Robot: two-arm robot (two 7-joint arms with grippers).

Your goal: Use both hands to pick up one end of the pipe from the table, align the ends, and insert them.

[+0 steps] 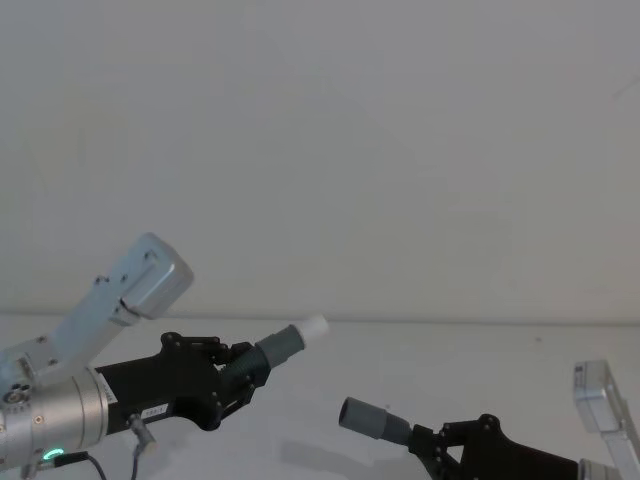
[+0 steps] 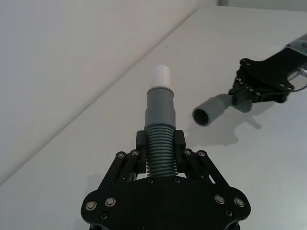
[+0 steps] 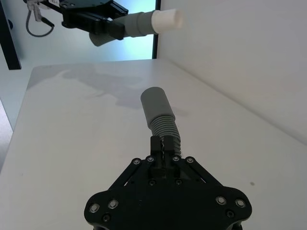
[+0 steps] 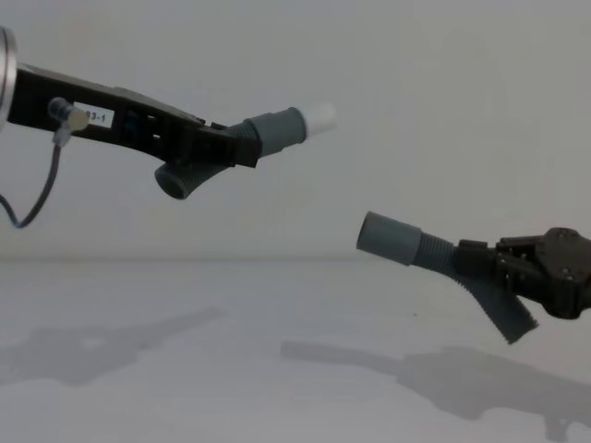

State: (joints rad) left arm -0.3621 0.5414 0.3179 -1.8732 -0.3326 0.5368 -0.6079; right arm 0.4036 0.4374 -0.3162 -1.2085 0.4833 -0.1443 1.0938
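Both pipe pieces hang in the air above the white table (image 4: 231, 369). My left gripper (image 4: 226, 148) is shut on the ribbed middle of one grey piece (image 2: 160, 110), whose white stub end (image 4: 320, 116) points up and to the right. My right gripper (image 4: 476, 263) is shut on the ribbed part of the other piece (image 3: 156, 105), and its hollow cuff mouth (image 4: 369, 231) faces left and slightly up. The two ends are apart. In the chest view the stub sits higher than the mouth and to its left. In the head view the stub (image 1: 315, 328) lies above and left of the cuff (image 1: 362, 415).
A pale grey wall (image 1: 320, 150) rises just behind the table's far edge. A thin cable (image 4: 37, 198) loops down from my left arm. Shadows of both arms fall on the bare tabletop below the pipes.
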